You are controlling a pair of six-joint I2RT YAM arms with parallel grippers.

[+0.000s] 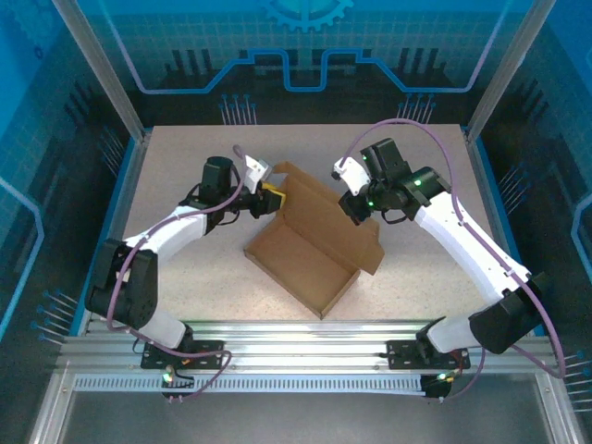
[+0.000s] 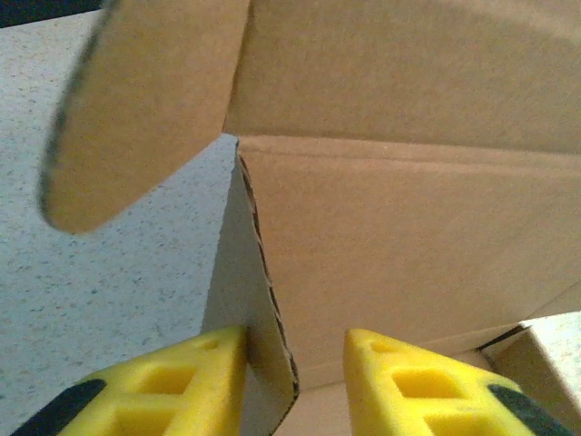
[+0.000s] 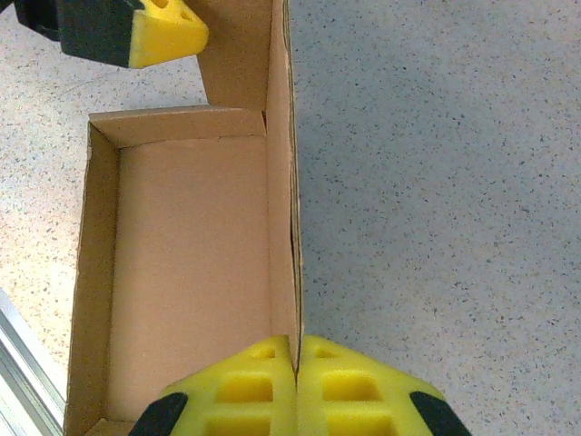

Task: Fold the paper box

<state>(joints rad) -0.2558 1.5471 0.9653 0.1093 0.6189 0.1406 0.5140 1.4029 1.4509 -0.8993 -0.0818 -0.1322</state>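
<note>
In the middle of the speckled pale table (image 1: 185,166) sits the brown cardboard paper box (image 1: 305,254), its sides up. The right gripper (image 3: 297,368) pinches the tall wall tight. The left gripper (image 2: 295,354) has its jaws apart around a wall edge.

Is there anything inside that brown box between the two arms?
The box looks empty: its floor is bare cardboard. The right gripper, shut on a side wall, hides a bit of the floor near one corner.
</note>
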